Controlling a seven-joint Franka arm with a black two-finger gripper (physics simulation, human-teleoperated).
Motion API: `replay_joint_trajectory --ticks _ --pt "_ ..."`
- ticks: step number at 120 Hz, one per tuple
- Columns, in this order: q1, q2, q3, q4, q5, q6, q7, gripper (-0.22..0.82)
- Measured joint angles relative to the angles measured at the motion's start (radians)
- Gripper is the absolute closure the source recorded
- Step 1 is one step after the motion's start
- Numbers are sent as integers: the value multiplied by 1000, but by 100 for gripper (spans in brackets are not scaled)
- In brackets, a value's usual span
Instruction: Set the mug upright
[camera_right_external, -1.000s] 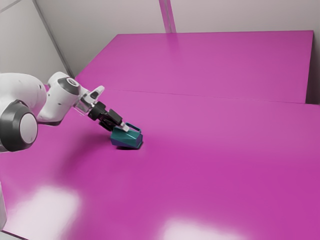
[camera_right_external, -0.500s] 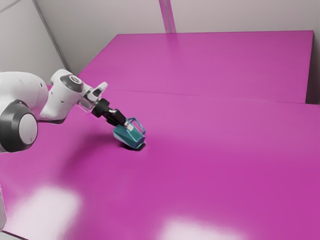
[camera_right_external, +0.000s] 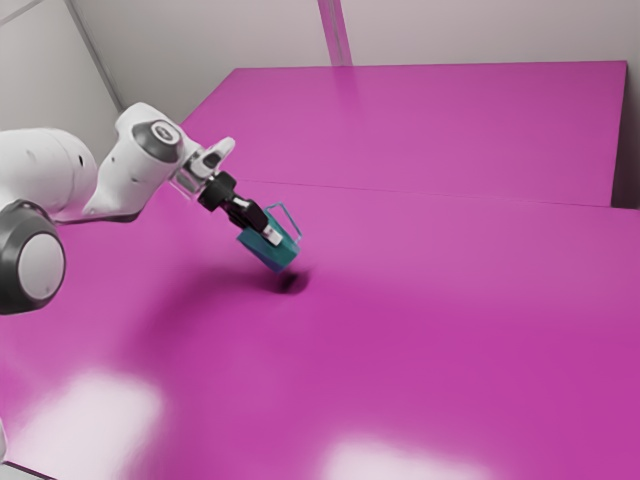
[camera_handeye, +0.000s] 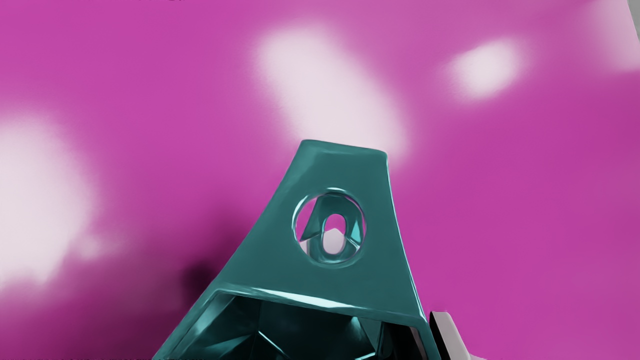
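**Mug hangs aslant, base away from the gripper**

The gripper (camera_right_external: 271, 236) is closed on the mug's wall, one finger inside the mouth and one outside, and it bears the mug (camera_right_external: 270, 254) just ahead of its wrist, clear of the table (camera_right_external: 420, 340). The long axis leans: mouth back toward the gripper, base outward and down (the shadow (camera_right_external: 291, 283) lies below, apart from it). The righting, I judge, turns on that lean: swing the base in beneath the mouth before lowering, or it may land on an edge and tip.

Arm (camera_right_external: 130, 180) bent; tool (camera_right_external: 271, 236) angled downward, clamped.
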Motion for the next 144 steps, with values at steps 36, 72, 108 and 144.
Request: replay_joint_trajectory --ticks 36,72,108,144 --pt "-130 -121 5 -101 324 115 -115 78" --pt "-211 -282 5 -335 628 255 -307 78" --pt "-257 -365 6 -467 766 325 -493 78" --pt "-280 -399 6 -547 808 346 -642 78"
